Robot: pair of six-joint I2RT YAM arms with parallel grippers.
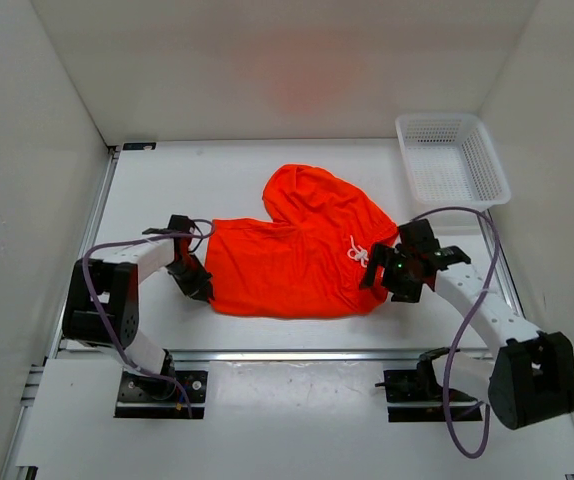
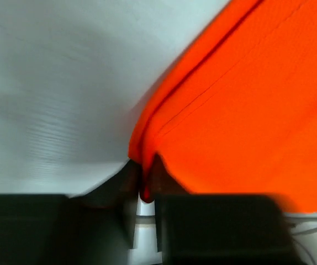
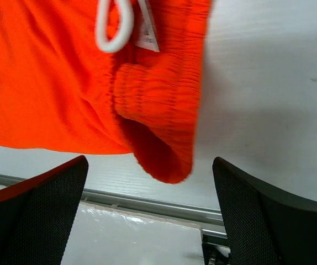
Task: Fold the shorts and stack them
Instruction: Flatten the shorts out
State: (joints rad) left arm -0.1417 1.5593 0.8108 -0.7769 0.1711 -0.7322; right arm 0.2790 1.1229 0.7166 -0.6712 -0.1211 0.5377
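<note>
The bright orange-red soft fabric shorts (image 1: 297,250) lie flat on the white table (image 1: 157,200). The left gripper (image 2: 142,185) pinches a hem corner. The right gripper (image 3: 150,165) gapes around the gathered waistband (image 3: 164,94) — best to close squarely on it, then lift both corners evenly.

The tabletop (image 1: 167,190) is being overlooked from high at its 6 o'clock side. The shorts (image 1: 297,260) are being shared: their 9 o'clock edge is being framed closely from the left wrist, their 3 o'clock end from the right.
</note>
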